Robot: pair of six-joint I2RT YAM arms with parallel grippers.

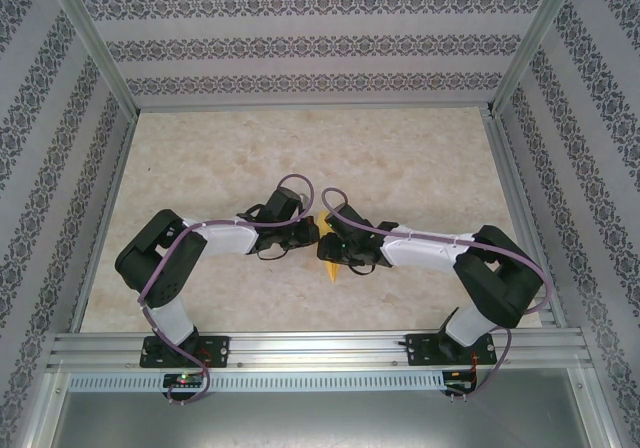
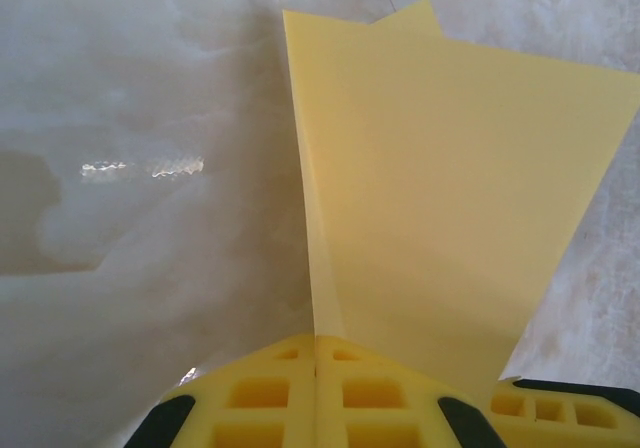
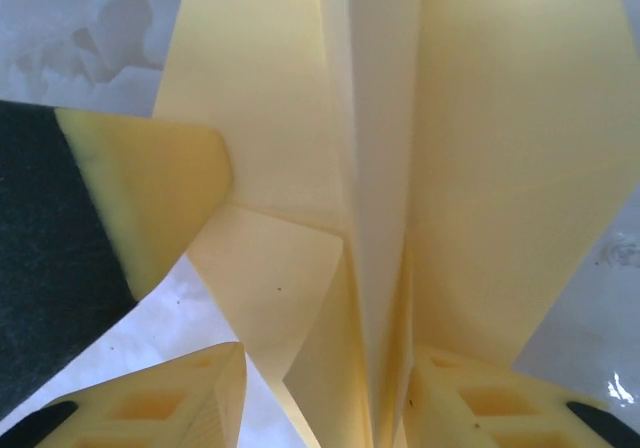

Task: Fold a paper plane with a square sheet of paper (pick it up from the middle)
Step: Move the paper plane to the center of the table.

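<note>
Paper plane (image 2: 450,188), yellow and part-folded, sits on the table (image 1: 200,168). Left gripper (image 2: 316,353) is clamped on its edge. Right gripper (image 3: 328,360) straddles its folds, fingers apart.

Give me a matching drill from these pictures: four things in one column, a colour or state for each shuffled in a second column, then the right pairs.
Things:
1. left gripper
2. right gripper
3. paper plane
4. table

States:
A. pale, marbled surface
B. jaws apart, astride the centre fold
C. yellow, creased
D. jaws shut, pinching the paper's edge

Pairs: 1-D, 2-B, 3-C, 4-A
</note>
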